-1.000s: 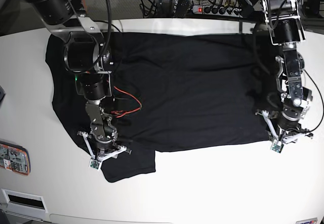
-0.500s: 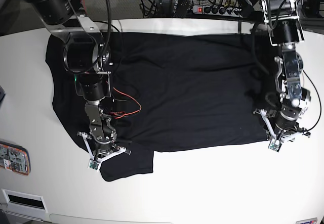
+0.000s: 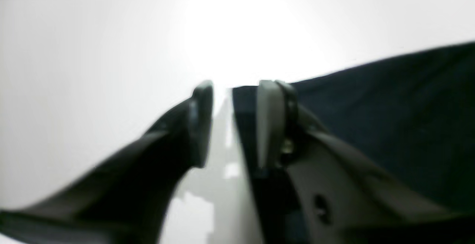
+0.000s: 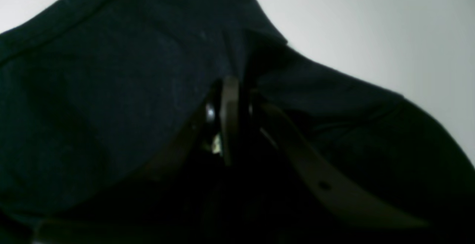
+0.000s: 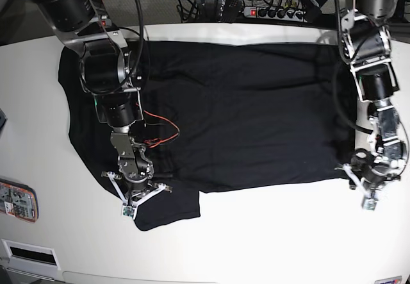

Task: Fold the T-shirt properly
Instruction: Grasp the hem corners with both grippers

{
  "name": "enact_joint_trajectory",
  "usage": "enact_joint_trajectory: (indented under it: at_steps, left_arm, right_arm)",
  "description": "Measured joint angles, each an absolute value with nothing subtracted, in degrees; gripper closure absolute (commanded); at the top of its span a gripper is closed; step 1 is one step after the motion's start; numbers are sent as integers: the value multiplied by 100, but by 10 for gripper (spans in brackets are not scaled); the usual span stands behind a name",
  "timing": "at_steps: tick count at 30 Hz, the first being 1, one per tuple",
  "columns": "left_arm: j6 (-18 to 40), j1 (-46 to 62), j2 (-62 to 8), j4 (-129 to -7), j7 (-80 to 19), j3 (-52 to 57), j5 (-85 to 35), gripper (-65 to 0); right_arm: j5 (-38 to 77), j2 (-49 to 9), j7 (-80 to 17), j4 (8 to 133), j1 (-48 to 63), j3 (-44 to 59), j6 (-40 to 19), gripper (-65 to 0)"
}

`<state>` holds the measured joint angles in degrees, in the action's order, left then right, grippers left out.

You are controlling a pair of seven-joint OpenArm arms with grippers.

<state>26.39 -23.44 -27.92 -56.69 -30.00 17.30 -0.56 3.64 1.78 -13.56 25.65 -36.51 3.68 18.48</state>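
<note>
A black T-shirt (image 5: 237, 114) lies spread flat across a white table (image 5: 269, 245). The right gripper (image 5: 136, 194) sits at the sleeve near the shirt's front edge, its jaws pressed together on a pinch of the cloth. The left gripper (image 5: 366, 183) hovers above the shirt's opposite bottom corner, jaws spread, one finger (image 3: 272, 121) over the cloth edge.
</note>
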Motion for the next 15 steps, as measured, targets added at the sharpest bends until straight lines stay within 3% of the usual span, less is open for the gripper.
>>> enact_joint_trajectory:
  at_steps: [4,9,15]
  left_arm:
    - [2655,-2255,-3081,-5579,-3030,1732,-554,-377]
    - [2676,-2344,-3448,-5323,-2934,1013,-1037,-344]
    - [2652,-2519,-3446,-3830,-1885,447,-1420,-326]
  right_arm:
    - [364,178,-1361,2565,-3651,368,1848,0]
    - [366,178,-1356,2565,-3651,368,1846,0]
    - [368,189,-1343,2567,-3649,366,1848,0]
